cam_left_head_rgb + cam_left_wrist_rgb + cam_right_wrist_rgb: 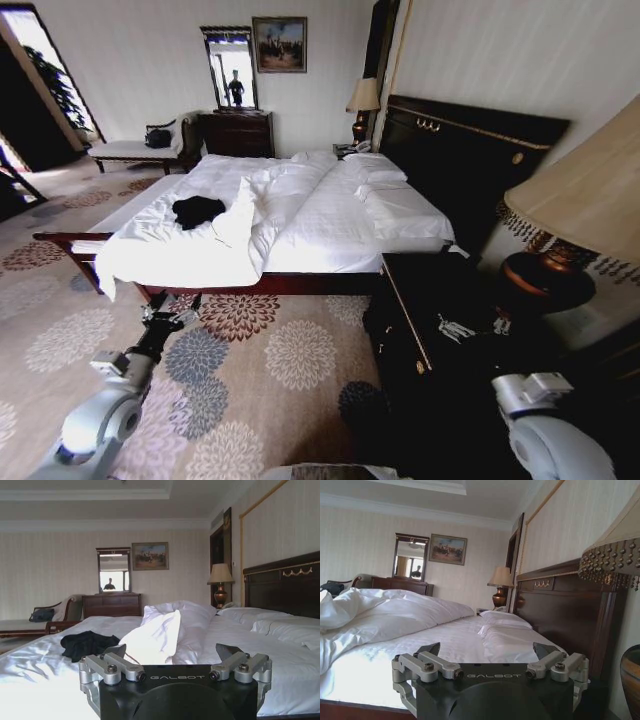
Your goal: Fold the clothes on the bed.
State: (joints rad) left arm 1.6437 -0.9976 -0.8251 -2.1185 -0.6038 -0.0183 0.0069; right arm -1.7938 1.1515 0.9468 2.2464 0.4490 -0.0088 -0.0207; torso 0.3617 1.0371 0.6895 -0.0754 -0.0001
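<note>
A black T-shirt [198,211] is seen in a crumpled heap on the bed [330,235], on the white duvet [180,255], on the side far from the pillows [375,170]. A big fold of the duvet is bunched up just beside it. Nothing is touching the shirt.

The left end effector [168,316] is held low over the flowered carpet [280,370], near the bed's edge and well apart from the shirt. From the left wrist view the left end effector [175,652] is seen with its fingers spread wide and nothing held between them. The right end effector [487,652] is spread wide too, with nothing in it, and is pointed across the bed near the dark nightstand [440,330].

The shirt is judged to be soft, light and floppy. It will likely sag and bunch when lifted, and it may drag over the smooth duvet. The white cover could be pinched by mistake. A good hold would probably be at an outer edge, such as a shoulder or the hem, but those parts cannot be told apart in the heap. No fold has been made yet.
</note>
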